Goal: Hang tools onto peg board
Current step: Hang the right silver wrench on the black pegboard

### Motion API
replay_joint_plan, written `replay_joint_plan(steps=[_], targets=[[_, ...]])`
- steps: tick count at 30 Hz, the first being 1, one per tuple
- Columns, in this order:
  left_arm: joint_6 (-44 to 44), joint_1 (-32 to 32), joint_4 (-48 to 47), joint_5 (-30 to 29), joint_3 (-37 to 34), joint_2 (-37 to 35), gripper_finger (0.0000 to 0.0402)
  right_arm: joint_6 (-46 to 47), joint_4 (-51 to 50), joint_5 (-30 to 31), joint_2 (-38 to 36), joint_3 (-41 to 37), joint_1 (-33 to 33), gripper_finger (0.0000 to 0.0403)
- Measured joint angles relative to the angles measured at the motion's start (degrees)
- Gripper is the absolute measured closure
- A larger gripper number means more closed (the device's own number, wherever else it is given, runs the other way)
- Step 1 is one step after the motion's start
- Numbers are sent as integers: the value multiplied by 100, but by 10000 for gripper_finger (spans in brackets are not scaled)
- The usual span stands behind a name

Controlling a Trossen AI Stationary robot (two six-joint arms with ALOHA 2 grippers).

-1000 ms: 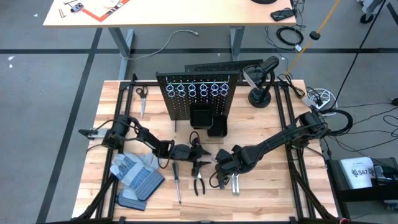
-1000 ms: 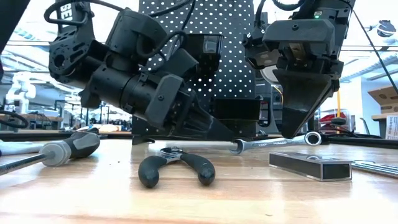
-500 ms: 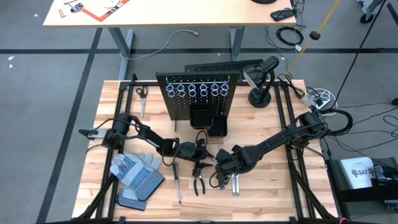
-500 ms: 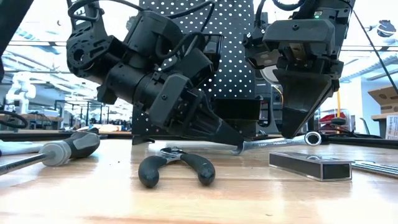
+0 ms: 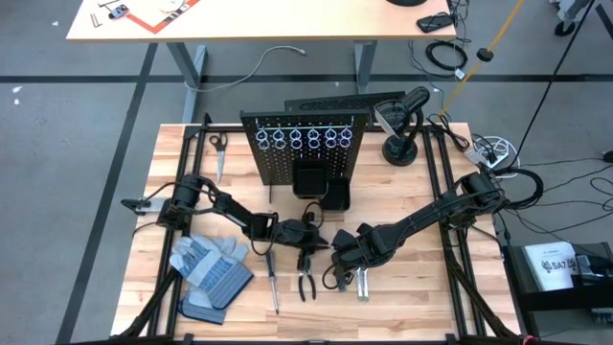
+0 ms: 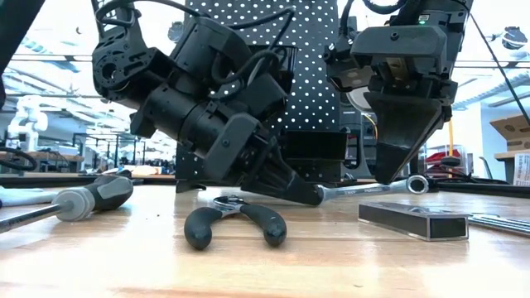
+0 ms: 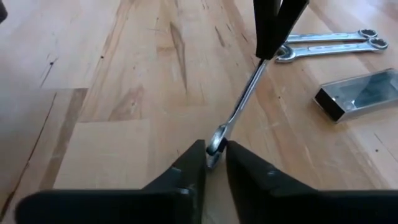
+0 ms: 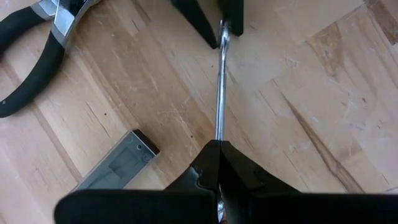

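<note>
A silver wrench (image 8: 219,93) spans between both grippers near the table's middle. My left gripper (image 7: 212,163) is closing on one end and my right gripper (image 8: 217,152) is shut on the shaft toward the other. Its ring end (image 6: 418,183) sticks out past the right fingers. Dark-handled pliers (image 5: 306,278), a thin screwdriver (image 5: 272,283) and a grey metal piece (image 5: 365,285) lie flat on the wood in front of them. Two more wrenches (image 7: 329,43) lie side by side farther off. The black peg board (image 5: 302,144) stands upright behind, with silver rings along its top. My left gripper is closing on the wrench's head end (image 7: 216,140) between its two fingertips. Its fingers come slanting down from the table's left, roughly along the wrench. My right gripper pinches the wrench's shaft (image 8: 218,138) between its two fingers, a little short of the ring end. These fingers point steeply down, across the shaft.
Grey-and-blue gloves (image 5: 211,273) lie at the near left. Scissors (image 5: 217,153) lie left of the board, and black bins (image 5: 321,187) hang at its foot. A black clamp stand (image 5: 400,144) sits at the far right.
My left gripper has moved toward the table's right, up to the wrench's free end, has tipped a little, and is closing on that end. My right gripper and the wrench have kept still.
</note>
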Motion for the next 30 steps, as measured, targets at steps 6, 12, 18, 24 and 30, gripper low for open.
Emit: replay_joint_plan(steps=[6, 12, 18, 24, 30], targets=[[-29, -4, 34, 112, 0, 0, 356, 0, -8, 17, 0, 0, -2, 403], [-46, 0, 160, 227, 0, 0, 364, 0, 43, 13, 0, 0, -2, 403], [-46, 0, 230, 249, 0, 0, 392, 0, 45, 11, 0, 0, -2, 403], [-44, -4, 209, 249, 0, 0, 394, -17, 45, 11, 0, 0, -2, 403], [-44, -96, 191, 250, 0, 0, 394, -152, 68, 11, 0, 0, 0, 403]])
